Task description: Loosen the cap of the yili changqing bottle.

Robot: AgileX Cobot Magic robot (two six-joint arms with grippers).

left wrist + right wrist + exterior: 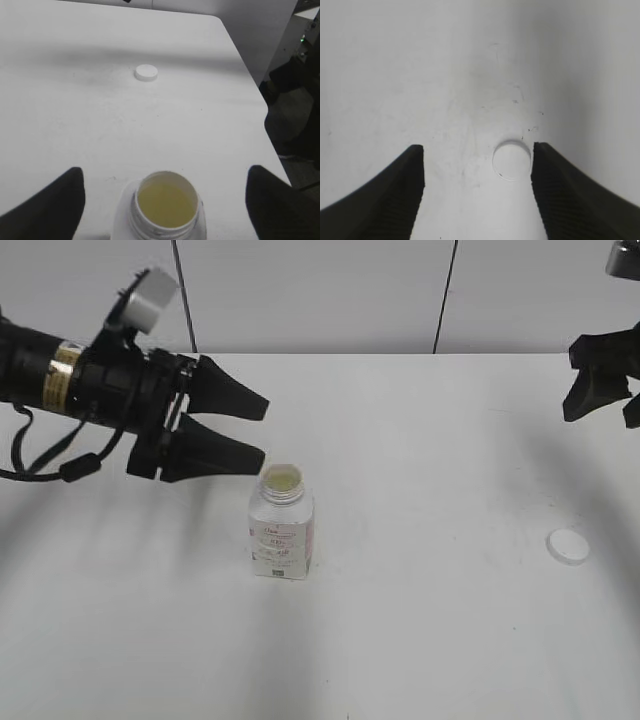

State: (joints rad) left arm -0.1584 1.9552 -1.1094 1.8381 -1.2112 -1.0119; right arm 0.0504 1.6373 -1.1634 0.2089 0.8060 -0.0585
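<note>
The yili changqing bottle (pixel 281 525) stands upright on the white table, uncapped, with pale yellow liquid showing in its open neck (pixel 165 204). The white cap (pixel 568 546) lies on the table far to the right; it also shows in the left wrist view (pixel 146 73) and the right wrist view (pixel 511 160). My left gripper (pixel 262 430) is open and empty, just above and left of the bottle's mouth, its fingers wide on either side (pixel 165 190). My right gripper (pixel 600 400) is open and empty, raised above the cap (pixel 477 150).
The white table's far-right corner and right edge (pixel 250 80) show in the left wrist view, with dark floor and equipment beyond. A pale panelled wall (pixel 320 290) stands behind the table.
</note>
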